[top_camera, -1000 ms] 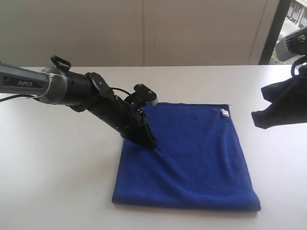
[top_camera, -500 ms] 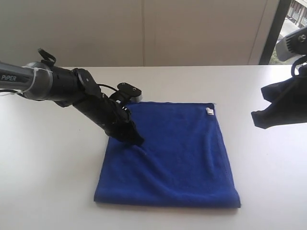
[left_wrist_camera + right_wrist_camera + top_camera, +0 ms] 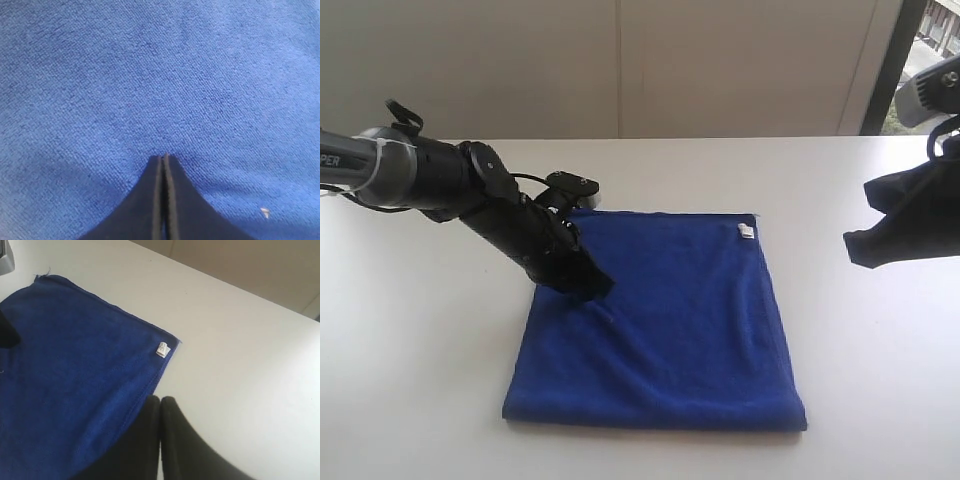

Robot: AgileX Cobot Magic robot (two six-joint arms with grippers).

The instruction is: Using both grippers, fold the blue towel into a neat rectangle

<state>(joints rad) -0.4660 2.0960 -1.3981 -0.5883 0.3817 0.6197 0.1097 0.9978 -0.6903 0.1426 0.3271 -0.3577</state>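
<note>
The blue towel [image 3: 670, 320] lies flat on the white table as a rough square, its small white tag [image 3: 744, 231] at the far right corner. My left gripper [image 3: 595, 287] is shut, its tips pressed down on the towel near the far left part. In the left wrist view the closed fingertips [image 3: 163, 156] rest on the fuzzy blue towel [image 3: 160, 75] with no cloth showing between them. My right gripper [image 3: 857, 248] hangs shut above the table, right of the towel. In the right wrist view that gripper [image 3: 160, 399] sits over the towel's edge [image 3: 65, 365], near the tag [image 3: 162, 348].
The white table [image 3: 420, 350] stretches around the towel on all sides. Its far edge meets a pale wall [image 3: 620, 60]. A dark window frame [image 3: 885, 60] stands at the back right.
The left arm has drawn back to the left with its tips on the towel, and the whole towel has slid left with it. The right arm has not moved.
</note>
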